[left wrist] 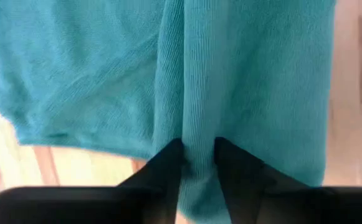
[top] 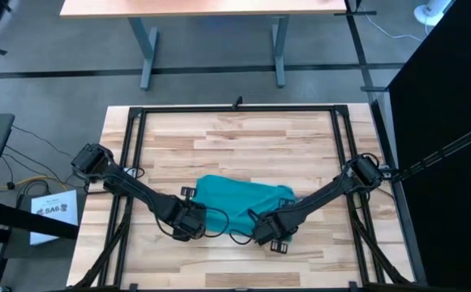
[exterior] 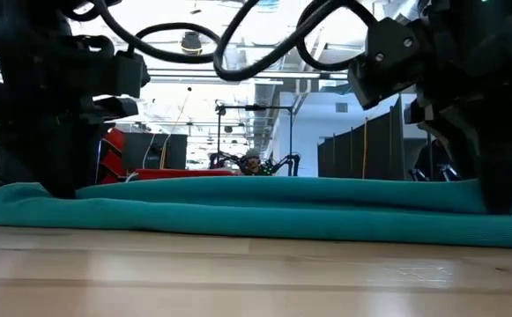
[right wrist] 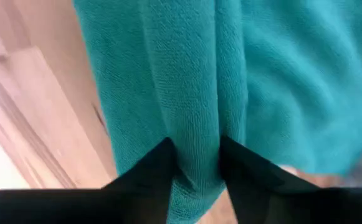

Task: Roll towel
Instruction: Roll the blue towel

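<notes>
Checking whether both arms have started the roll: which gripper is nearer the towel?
Neither: both touch it. The left gripper pinches a fold of the towel at its near-left edge; the right gripper pinches a fold at its near-right edge.

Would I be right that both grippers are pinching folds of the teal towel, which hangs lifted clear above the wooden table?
Not quite: the towel lies on the table, not lifted, as the low view shows. The left gripper and right gripper do each pinch a fold.
</notes>
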Controlling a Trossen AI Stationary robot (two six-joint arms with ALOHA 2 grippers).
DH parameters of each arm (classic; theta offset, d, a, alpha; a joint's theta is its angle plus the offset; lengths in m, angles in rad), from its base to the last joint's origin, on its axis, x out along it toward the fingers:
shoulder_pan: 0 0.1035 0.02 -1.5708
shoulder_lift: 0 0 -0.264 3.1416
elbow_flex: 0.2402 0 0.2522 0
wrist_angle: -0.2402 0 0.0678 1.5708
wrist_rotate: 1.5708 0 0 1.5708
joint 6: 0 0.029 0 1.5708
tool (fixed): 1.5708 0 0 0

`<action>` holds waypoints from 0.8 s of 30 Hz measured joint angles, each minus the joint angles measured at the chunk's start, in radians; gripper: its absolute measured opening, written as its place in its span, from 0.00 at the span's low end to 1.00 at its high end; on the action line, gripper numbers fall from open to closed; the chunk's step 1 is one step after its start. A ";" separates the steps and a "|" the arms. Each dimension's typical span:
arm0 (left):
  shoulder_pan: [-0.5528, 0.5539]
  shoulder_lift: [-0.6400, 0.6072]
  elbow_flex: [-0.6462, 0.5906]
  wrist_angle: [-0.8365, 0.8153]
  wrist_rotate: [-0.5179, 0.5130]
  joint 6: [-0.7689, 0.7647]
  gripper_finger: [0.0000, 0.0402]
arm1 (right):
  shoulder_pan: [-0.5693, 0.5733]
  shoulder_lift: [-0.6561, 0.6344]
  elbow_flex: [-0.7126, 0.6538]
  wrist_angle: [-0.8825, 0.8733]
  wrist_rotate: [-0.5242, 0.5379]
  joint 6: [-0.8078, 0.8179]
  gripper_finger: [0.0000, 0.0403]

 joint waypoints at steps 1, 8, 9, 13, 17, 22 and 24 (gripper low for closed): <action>0.000 -0.012 0.000 -0.014 0.000 -0.004 0.25 | 0.000 -0.015 0.000 -0.017 0.012 0.002 0.34; 0.000 -0.138 0.000 -0.085 -0.037 -0.047 0.32 | 0.021 -0.164 0.000 -0.073 0.164 0.045 0.45; 0.001 -0.159 0.000 -0.081 -0.039 -0.060 0.32 | 0.028 -0.187 0.000 -0.063 0.187 0.051 0.45; 0.000 -0.214 0.002 -0.014 -0.035 -0.112 0.32 | 0.073 -0.235 -0.007 0.011 0.300 0.094 0.44; -0.006 -0.200 0.002 0.071 0.004 -0.119 0.32 | 0.132 -0.229 -0.061 0.114 0.360 0.122 0.43; -0.010 -0.116 0.003 0.102 0.028 -0.113 0.32 | 0.195 -0.226 -0.208 0.311 0.350 0.130 0.43; -0.008 -0.088 0.003 0.093 0.048 -0.112 0.32 | 0.183 -0.226 -0.235 0.266 0.343 0.166 0.43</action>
